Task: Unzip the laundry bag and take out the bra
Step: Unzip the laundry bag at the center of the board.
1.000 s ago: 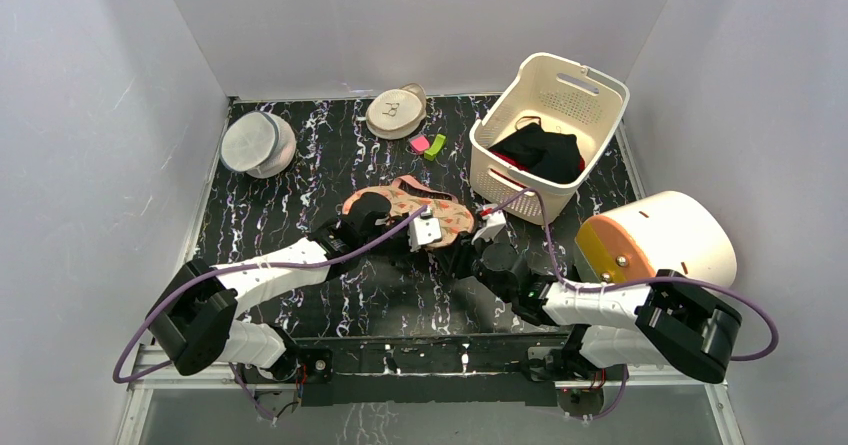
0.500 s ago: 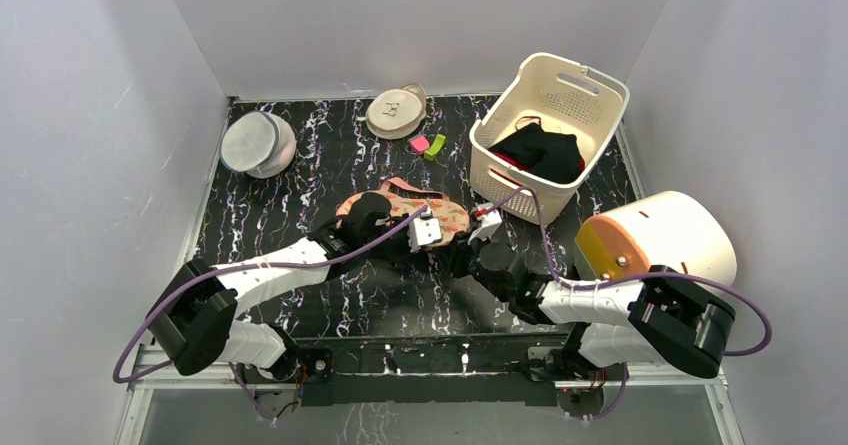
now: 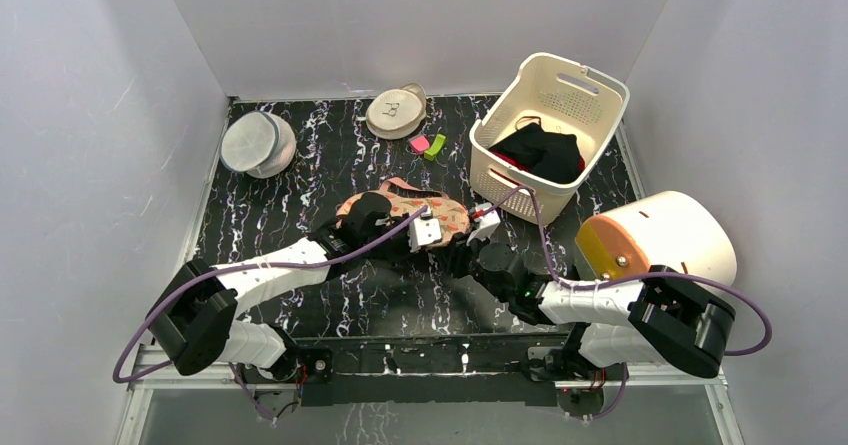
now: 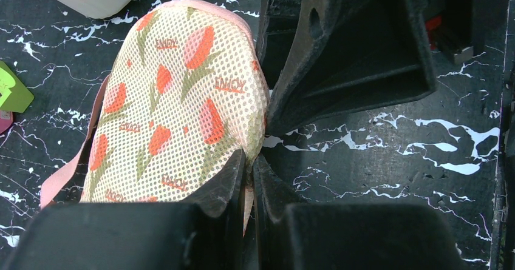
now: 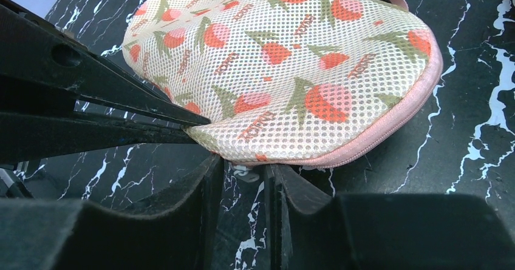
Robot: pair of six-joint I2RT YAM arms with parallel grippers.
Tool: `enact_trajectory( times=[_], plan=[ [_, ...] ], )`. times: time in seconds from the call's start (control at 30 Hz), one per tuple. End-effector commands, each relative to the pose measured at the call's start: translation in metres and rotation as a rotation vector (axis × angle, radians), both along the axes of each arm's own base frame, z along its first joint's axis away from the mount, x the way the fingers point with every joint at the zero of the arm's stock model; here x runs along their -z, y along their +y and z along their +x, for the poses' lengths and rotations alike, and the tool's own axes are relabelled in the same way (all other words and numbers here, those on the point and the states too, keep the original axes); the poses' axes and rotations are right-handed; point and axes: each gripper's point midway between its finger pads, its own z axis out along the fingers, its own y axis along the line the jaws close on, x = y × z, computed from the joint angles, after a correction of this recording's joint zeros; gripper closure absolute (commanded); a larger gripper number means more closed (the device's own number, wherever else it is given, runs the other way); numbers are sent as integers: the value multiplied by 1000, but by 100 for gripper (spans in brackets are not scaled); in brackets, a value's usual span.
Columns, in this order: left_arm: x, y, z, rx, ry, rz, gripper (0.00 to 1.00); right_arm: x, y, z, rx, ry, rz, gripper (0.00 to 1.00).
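Cannot see through the mesh of the laundry bag (image 5: pixel 291 70), nor follow its near edge past the left gripper (image 4: pixel 249 164). The bag's pink edge sits within the right gripper (image 5: pixel 242 173).

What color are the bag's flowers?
The laundry bag flowers are red with green stems; right wrist view.

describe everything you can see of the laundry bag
The laundry bag is a beige-pink mesh pouch printed with red-and-green flowers and small lettering, edged in pink trim with a zip that looks closed. Slightly domed, it lies on the black marbled table near the middle, not far from the white basket. The left gripper pinches one edge; the right gripper straddles the zip edge, grip unclear. Its contents are hidden.
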Motion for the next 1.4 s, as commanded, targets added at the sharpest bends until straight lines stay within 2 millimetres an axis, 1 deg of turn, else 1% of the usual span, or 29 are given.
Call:
enact_trajectory(
  times=[0.0,0.13,0.23,0.37,0.47,0.57,0.6,0.63,0.67,0.73,0.77,0.8,1.0,1.03,1.07,1.2,1.37],
  plan=[
    [-22,-15,-4,62,-27,-58,100,-12,-3,8,32,-59,18,74],
    [-22,-15,-4,63,-28,-58,100,-7,1,8,9,-58,-16,83],
    [-22,-15,-4,62,-29,-59,100,-5,1,9,10,-59,-25,88],
    [-22,-14,-4,62,-30,-58,100,-8,-2,10,28,-66,-22,91],
    [-22,-13,-3,57,-37,-54,100,-7,-4,11,35,-63,-32,96],
    [-21,-11,-2,51,-45,-47,100,-2,-9,8,32,-51,-66,97],
    [-21,-11,-2,50,-44,-45,100,-1,-11,7,32,-48,-80,97],
    [-21,-11,-2,51,-46,-46,100,0,-13,7,35,-46,-89,92],
    [-22,-11,-2,52,-45,-48,100,0,-15,7,43,-46,-97,85],
    [-22,-12,-3,56,-41,-48,100,-2,-19,8,58,-52,-99,63],
    [-21,-12,-3,56,-38,-47,100,-2,-21,8,61,-53,-109,58],
    [-22,-12,-3,57,-39,-48,100,-3,-21,8,58,-60,-115,56],
    [-21,-12,-4,57,-36,-47,100,3,-19,4,14,-61,-152,55],
    [-22,-12,-4,58,-37,-49,100,-7,-12,8,11,-75,-137,55],
    [-22,-12,-4,57,-37,-49,100,-10,-8,10,6,-80,-134,57],
    [-21,-12,-4,57,-36,-47,100,-12,5,12,-27,-75,-132,61],
    [-21,-12,-4,56,-36,-47,100,-15,10,15,-15,-76,-105,70]
  ],
)
